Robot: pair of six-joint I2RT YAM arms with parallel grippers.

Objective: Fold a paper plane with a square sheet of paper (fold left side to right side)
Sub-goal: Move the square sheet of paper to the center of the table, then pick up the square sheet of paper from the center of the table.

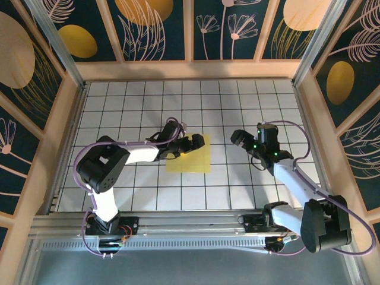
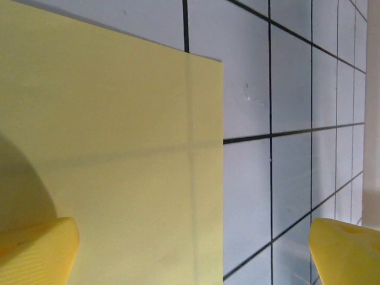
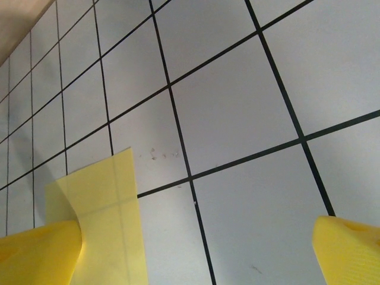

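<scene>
Yellow paper (image 1: 193,161) — flat (square) — centred

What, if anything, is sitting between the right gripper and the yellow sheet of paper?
Nothing visible does. Bare grid table lies between the open right gripper and the right edge of the square sheet of paper. The left gripper, also open, hangs over the sheet itself.

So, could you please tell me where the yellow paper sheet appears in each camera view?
Top view: the paper sheet lies mid-table.
Left wrist: it covers the left half.
Right wrist: it sits in the lower-left corner.
Shared landmark: the black grid lines of the table.
</scene>
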